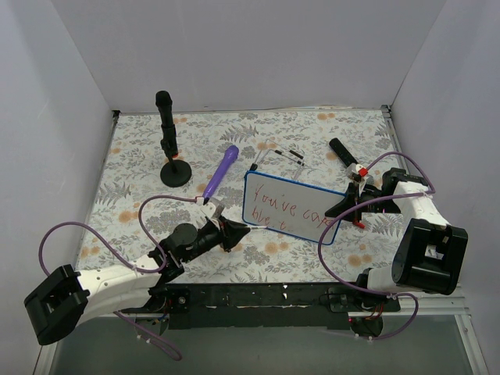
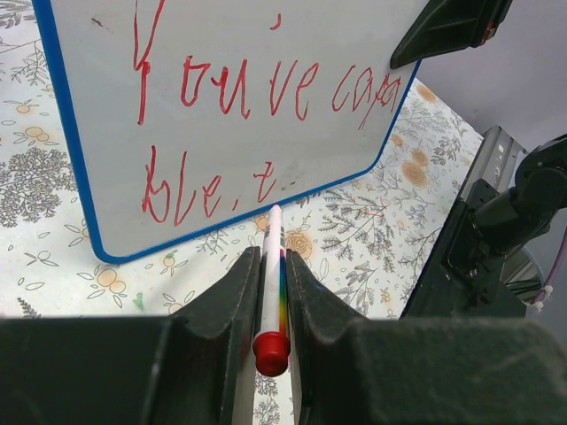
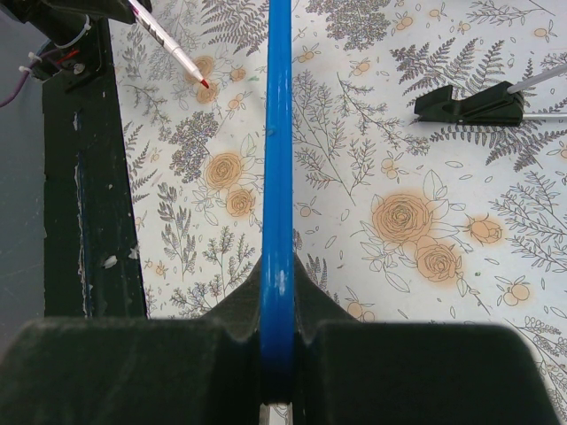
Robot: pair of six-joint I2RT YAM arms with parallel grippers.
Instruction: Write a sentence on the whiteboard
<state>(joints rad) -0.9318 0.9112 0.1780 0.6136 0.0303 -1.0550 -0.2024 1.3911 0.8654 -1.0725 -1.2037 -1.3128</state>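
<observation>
The left arm (image 1: 117, 277) is stretched low from 7 o'clock toward the centre, and a marker (image 2: 272, 292) is pinched between the jaws of the left gripper (image 1: 233, 233). The right arm (image 1: 418, 234) is folded at 4 o'clock, with the right gripper (image 1: 344, 207) clamped on the whiteboard (image 3: 277, 133) edge.

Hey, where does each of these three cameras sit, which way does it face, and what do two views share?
Top external: above and behind, looking down on the floral table; both arms, left gripper, right gripper.
Left wrist: on the left arm, faces the sentence on the whiteboard; its fingers clamp a red marker.
Right wrist: on the right arm, looks along the whiteboard's blue rim, pinched between its fingers.
Shared: both wrist views show the marker's tip.
</observation>
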